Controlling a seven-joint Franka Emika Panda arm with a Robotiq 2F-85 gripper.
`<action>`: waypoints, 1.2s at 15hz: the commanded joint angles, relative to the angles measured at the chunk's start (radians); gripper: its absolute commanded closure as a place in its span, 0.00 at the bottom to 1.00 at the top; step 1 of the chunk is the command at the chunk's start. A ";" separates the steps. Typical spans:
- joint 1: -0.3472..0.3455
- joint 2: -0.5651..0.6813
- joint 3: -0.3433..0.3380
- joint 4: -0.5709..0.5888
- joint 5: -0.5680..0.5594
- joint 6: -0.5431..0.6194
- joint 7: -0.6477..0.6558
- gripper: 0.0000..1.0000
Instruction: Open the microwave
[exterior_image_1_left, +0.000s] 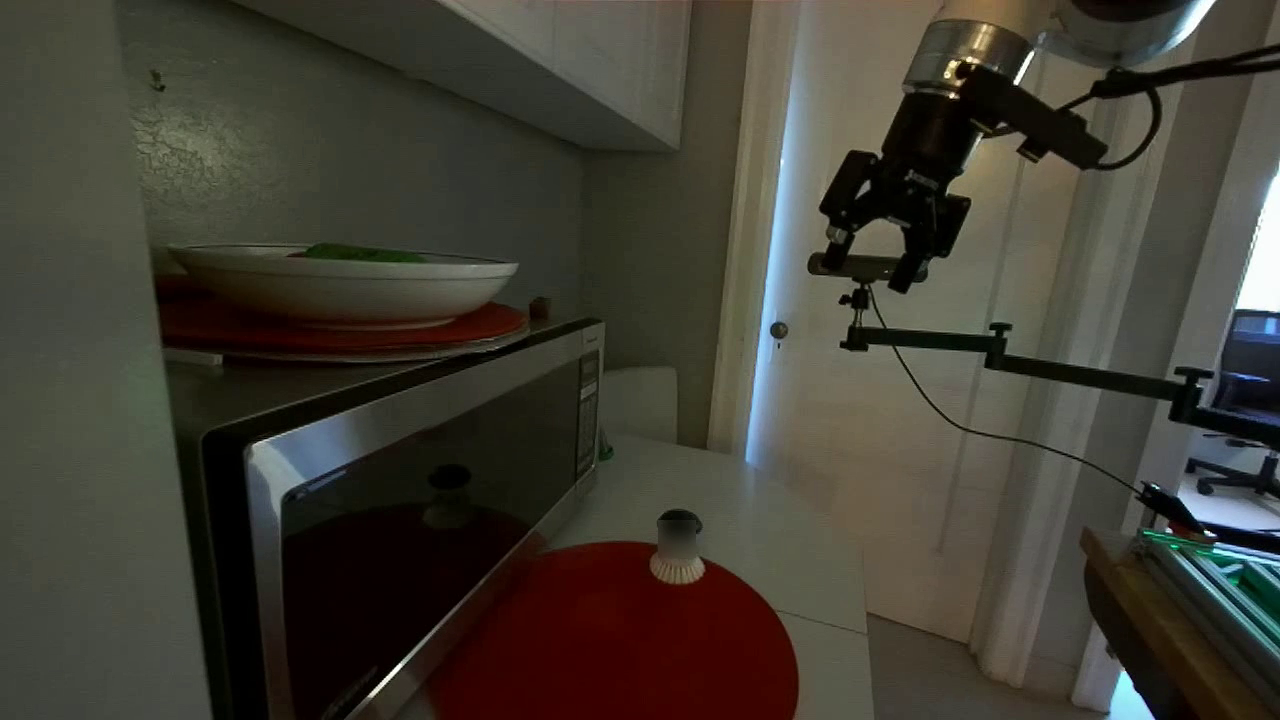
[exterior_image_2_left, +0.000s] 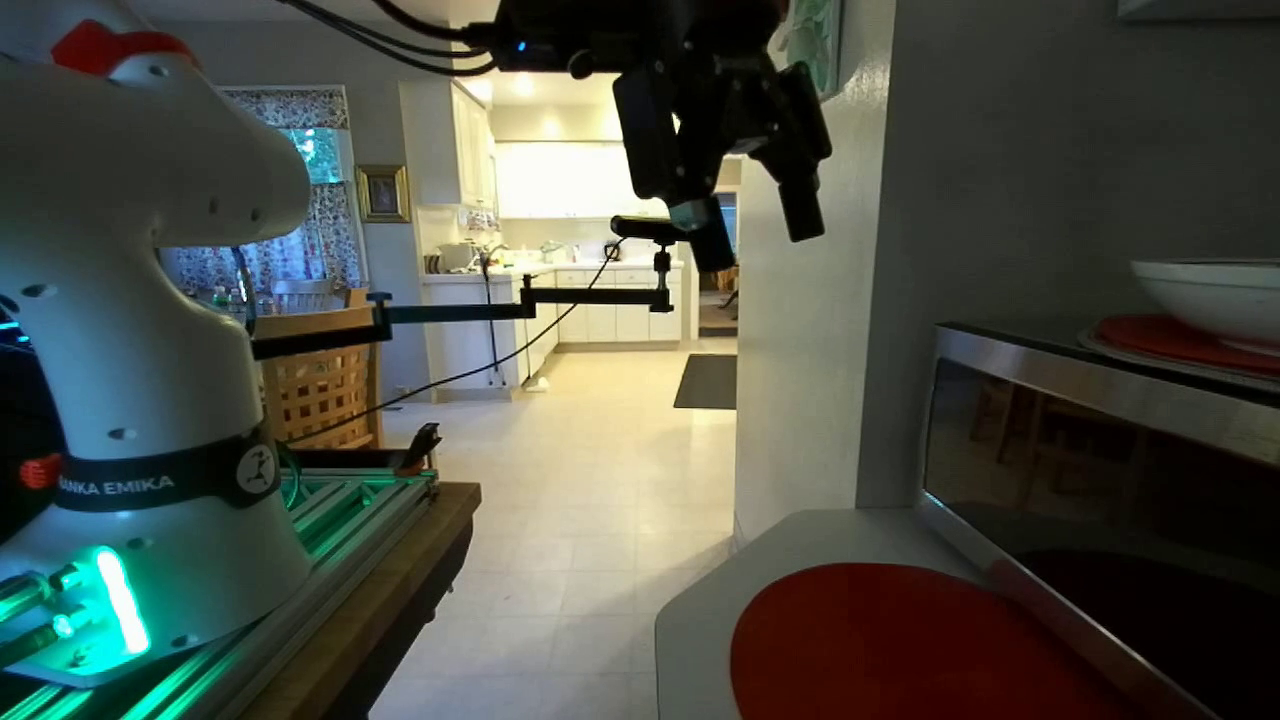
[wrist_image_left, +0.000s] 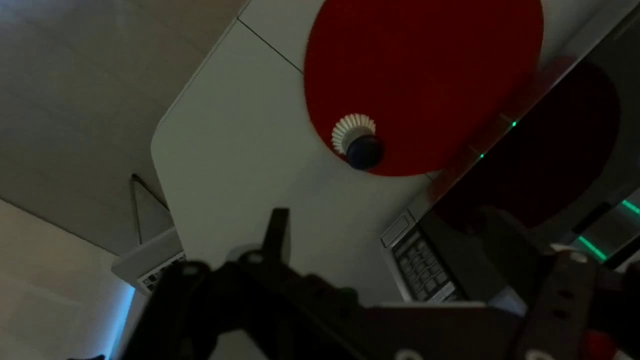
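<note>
The microwave (exterior_image_1_left: 420, 540) has a silver front frame, a dark glass door and a dark top. It stands on a white table and its door is shut. It also shows in an exterior view (exterior_image_2_left: 1080, 470). In the wrist view its keypad (wrist_image_left: 422, 262) shows, with a wide rectangular button (wrist_image_left: 397, 230) below the keys. My gripper (exterior_image_1_left: 870, 262) hangs in the air in front of and above the microwave, apart from it. Its fingers are spread with nothing between them, as another exterior view also shows (exterior_image_2_left: 760, 235). In the wrist view the gripper's dark body hides part of the microwave.
A red round mat (exterior_image_1_left: 640, 640) lies before the door. A small brush (exterior_image_1_left: 679, 550) with pale bristles and a dark knob stands on its edge. A white bowl (exterior_image_1_left: 350, 285) sits on the microwave. A cabinet (exterior_image_1_left: 560, 60) hangs above. A camera arm (exterior_image_1_left: 1090, 370) extends beyond the gripper.
</note>
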 joint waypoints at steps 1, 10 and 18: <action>-0.035 0.115 -0.012 0.043 0.008 0.120 0.113 0.00; 0.003 0.530 -0.081 0.241 -0.009 0.428 0.134 0.00; 0.086 0.770 -0.111 0.453 0.331 0.464 0.084 0.00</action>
